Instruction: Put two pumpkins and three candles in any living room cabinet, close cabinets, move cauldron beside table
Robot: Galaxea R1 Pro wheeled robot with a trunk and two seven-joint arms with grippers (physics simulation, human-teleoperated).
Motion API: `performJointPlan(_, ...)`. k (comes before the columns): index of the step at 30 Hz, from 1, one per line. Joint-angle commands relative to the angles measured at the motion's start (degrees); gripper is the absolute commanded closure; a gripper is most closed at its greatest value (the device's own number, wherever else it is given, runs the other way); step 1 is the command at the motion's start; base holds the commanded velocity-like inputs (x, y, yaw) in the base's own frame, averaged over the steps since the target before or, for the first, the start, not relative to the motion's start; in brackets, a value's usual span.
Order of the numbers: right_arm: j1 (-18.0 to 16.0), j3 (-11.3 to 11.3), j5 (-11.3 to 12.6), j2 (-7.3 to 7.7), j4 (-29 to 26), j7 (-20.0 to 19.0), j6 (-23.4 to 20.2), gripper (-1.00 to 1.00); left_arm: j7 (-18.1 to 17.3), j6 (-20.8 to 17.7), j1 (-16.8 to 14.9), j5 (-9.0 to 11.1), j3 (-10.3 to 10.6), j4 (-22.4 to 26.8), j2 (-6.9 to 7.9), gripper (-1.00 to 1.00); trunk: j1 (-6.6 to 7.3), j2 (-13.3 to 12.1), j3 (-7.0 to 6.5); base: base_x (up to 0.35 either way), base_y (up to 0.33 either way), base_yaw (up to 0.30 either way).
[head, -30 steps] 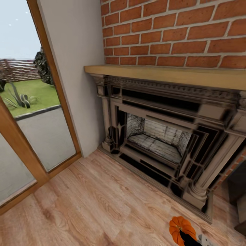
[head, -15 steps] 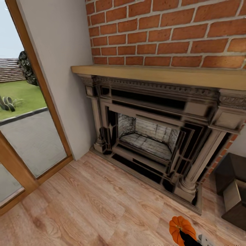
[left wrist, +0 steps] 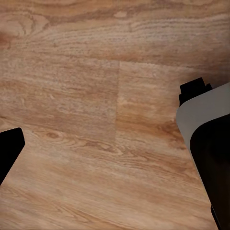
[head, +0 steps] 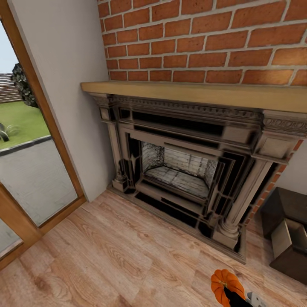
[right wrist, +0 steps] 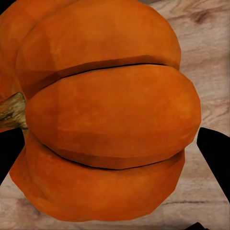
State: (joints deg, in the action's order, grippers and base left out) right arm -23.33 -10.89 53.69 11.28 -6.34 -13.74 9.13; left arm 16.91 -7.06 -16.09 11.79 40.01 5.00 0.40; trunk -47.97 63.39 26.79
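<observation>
We are carrying one small bright orange ribbed pumpkin with a brown stem (right wrist: 105, 115) in our right hand (right wrist: 112, 158). The two dark fingers sit on either side of it and squeeze it, so that hand is closed on the pumpkin. In the head view the pumpkin (head: 224, 285) hangs low near the bottom edge, just above the light brown wooden plank floor (head: 119, 256). Our left hand (left wrist: 103, 139) is spread wide with nothing in it, looking down at the floor.

What could go wrong? The pumpkin is round and smooth, so we think it could slip out if we turn or stop too fast. Then it might roll away over the floor, maybe toward the big dark carved fireplace with the pale wooden shelf on top (head: 183, 170). We could also bump that fireplace, because we are close to it. The long low dark brown wooden cabinet with a pale beige open drawer (head: 288, 238) peeks in at the right, and we might clip the drawer's corner with our arm when we reach in.

Compared with a second ago, the whole view has swung to the right. The glass door with the wooden frame (head: 38, 179) has slid toward the left edge, and the cabinet has come into sight. The pumpkin sits in the same spot in our grip.
</observation>
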Motion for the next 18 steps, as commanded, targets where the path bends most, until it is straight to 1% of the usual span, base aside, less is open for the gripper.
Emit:
performJointPlan(1, 0.0, -0.4, 0.6, 0.02, 0.1, -0.2, 0.2, 1.0, 0.2, -0.4, 0.0, 0.5, 0.5, 0.2, 0.04, -1.0, 0.0, 0.0, 0.06, 0.0, 0.0, -0.003)
performJointPlan(4, 0.0, -0.4, 0.6, 0.05, 0.1, -0.2, 0.2, 1.0, 0.2, -0.4, 0.0, 0.5, 0.5, 0.2, 0.04, -1.0, 0.0, 0.0, 0.06, 0.0, 0.0, -0.037)
performJointPlan(6, 0.0, -0.4, 0.6, 0.05, 0.1, -0.2, 0.2, 1.0, 0.2, -0.4, 0.0, 0.5, 0.5, 0.2, 0.04, -1.0, 0.0, 0.0, 0.06, 0.0, 0.0, -0.194)
performJointPlan(18, 0.0, -0.5, 0.6, -0.03, 0.0, -0.1, 0.2, 1.0, 0.2, -0.4, 0.0, 0.5, 0.5, 0.2, 0.04, -1.0, 0.0, 0.0, 0.06, 0.0, 0.0, -0.271)
